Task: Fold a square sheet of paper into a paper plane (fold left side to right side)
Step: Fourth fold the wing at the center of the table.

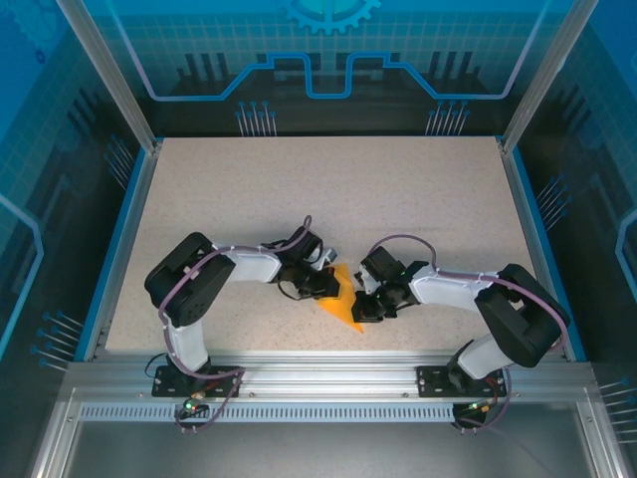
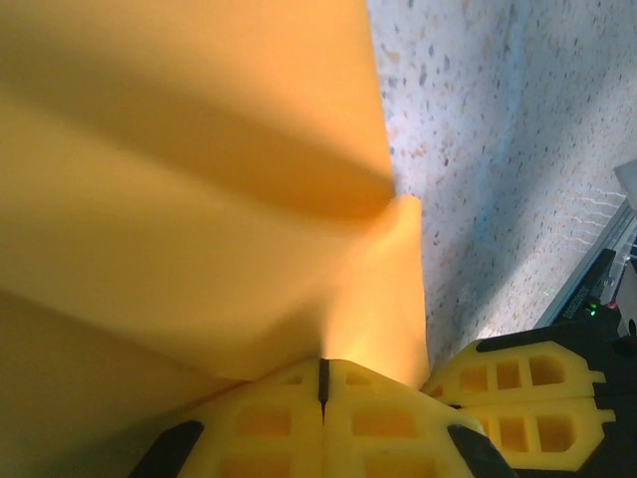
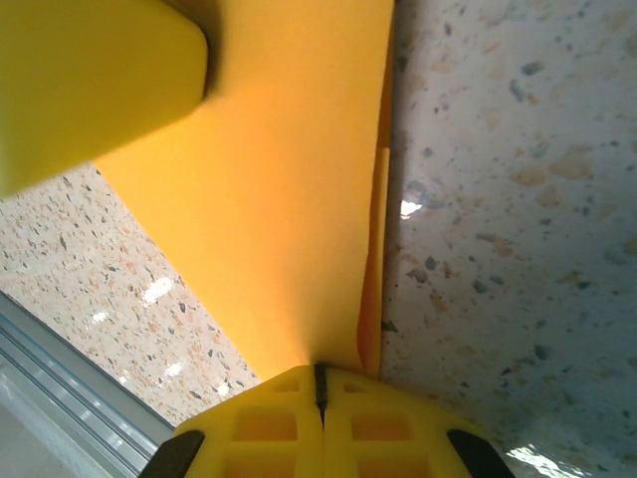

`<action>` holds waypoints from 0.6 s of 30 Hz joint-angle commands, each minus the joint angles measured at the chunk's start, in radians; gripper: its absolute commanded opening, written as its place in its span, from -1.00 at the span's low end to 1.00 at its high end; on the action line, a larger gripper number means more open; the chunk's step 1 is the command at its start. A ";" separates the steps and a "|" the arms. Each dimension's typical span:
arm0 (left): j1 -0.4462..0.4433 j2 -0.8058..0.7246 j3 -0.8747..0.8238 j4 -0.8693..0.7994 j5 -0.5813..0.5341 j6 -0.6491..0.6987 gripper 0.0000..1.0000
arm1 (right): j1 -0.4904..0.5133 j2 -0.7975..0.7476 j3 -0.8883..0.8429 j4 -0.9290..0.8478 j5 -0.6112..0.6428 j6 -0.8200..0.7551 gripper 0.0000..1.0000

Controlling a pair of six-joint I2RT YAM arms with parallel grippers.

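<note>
The orange paper (image 1: 343, 305) is lying folded into a pointed shape on the speckled table (image 1: 318, 199). It is sitting at about six o'clock from the table's centre, close to the near edge, with its sharp tip pointing toward five o'clock.

The left gripper (image 1: 323, 284) is reaching in from nine o'clock and meeting the paper at its ten o'clock side. The right gripper (image 1: 366, 301) is reaching in from three o'clock and meeting the paper's right side.

In the left wrist view the paper is spreading upward out of the left gripper's yellow fingers (image 2: 259, 428). The jaws are pressing together with no gap, pinching the paper's lower edge. The other arm's yellow fingers are showing just beside them at four o'clock.

In the right wrist view the right gripper's jaws are likewise pressing fully together, clamping the narrow end of the paper. The sheet is widening toward twelve o'clock. A yellow finger of the left gripper is lying over the paper at ten o'clock.
</note>
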 commanded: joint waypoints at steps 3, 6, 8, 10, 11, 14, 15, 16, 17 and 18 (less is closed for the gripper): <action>0.075 0.045 0.017 -0.060 -0.114 0.083 -0.93 | 0.009 0.044 -0.045 -0.185 0.123 -0.016 -1.00; 0.100 0.053 0.029 -0.068 -0.116 0.101 -0.93 | 0.009 0.043 -0.046 -0.185 0.122 -0.015 -1.00; 0.113 0.061 0.037 -0.070 -0.116 0.105 -0.93 | 0.010 0.044 -0.046 -0.187 0.120 -0.015 -1.00; 0.126 0.069 0.048 -0.071 -0.113 0.110 -0.93 | 0.009 0.043 -0.046 -0.187 0.120 -0.015 -1.00; 0.130 0.072 0.054 -0.073 -0.112 0.112 -0.92 | 0.011 0.043 -0.046 -0.189 0.120 -0.015 -1.00; 0.143 0.082 0.072 -0.080 -0.114 0.121 -0.93 | 0.012 0.041 -0.046 -0.190 0.120 -0.014 -1.00; 0.147 0.085 0.078 -0.081 -0.112 0.121 -0.92 | 0.013 0.041 -0.048 -0.190 0.120 -0.014 -1.00; 0.152 0.089 0.085 -0.084 -0.112 0.122 -0.93 | 0.013 0.041 -0.049 -0.190 0.119 -0.014 -1.00; 0.157 0.092 0.092 -0.088 -0.113 0.123 -0.93 | 0.013 0.043 -0.049 -0.190 0.121 -0.012 -1.00; 0.161 0.094 0.097 -0.089 -0.111 0.125 -0.93 | 0.014 0.043 -0.048 -0.188 0.118 -0.013 -1.00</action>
